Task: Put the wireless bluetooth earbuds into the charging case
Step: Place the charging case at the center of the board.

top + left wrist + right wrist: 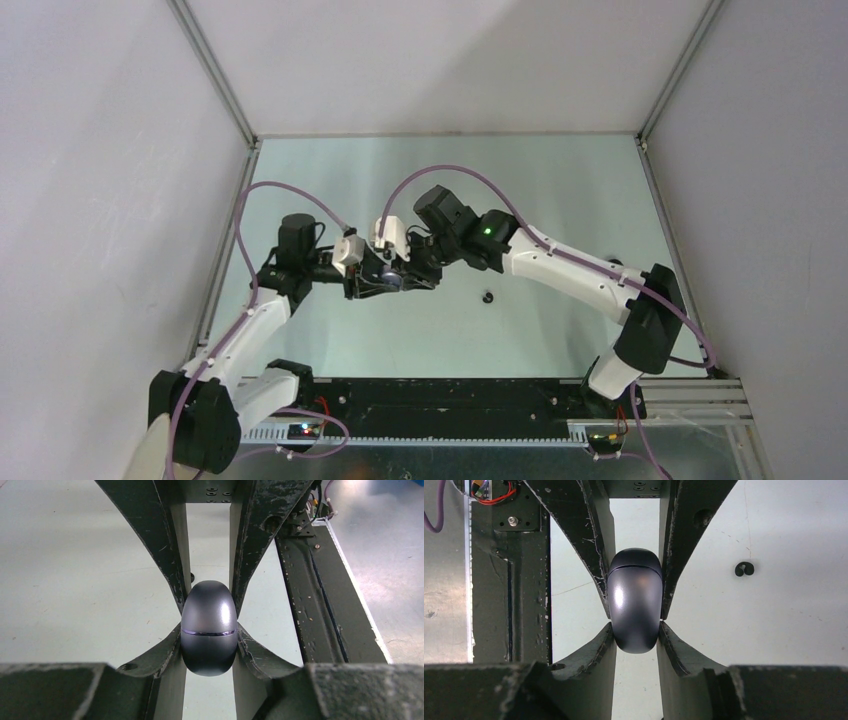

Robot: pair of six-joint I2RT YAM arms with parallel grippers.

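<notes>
Where the black rail [450, 405] runs along the counter's near edge, both arm bases sit at its ends, L arm [250, 330] rising from the near-left corner and R arm [570, 275] from the near-right, each w/ a purple cable [290, 190] looped over it. The arms lean in toward each other and meet at about mid-counter, slightly left of ctr. There the L gripper [208, 615] is clamped on the charging case [208, 635], a dark glossy egg-shaped shell w/ a thin bright seam round its middle, halves together. Its fingers [170, 570] press the case from both sides. The R gripper [634, 605] is clamped on the same case from the opposite end, fingers tight on both flanks, seam showing near the top in that view. The case is held well above the counter [560, 200], not touching it. Just right of the grippers, a bit toward the near edge and apart from the case, one small black earbud [488, 296] lies on the pale green surface; a second bud is seen farther right, by the R arm. Farther back, a green light [487, 231] glows on the R arm's wrist.
</notes>
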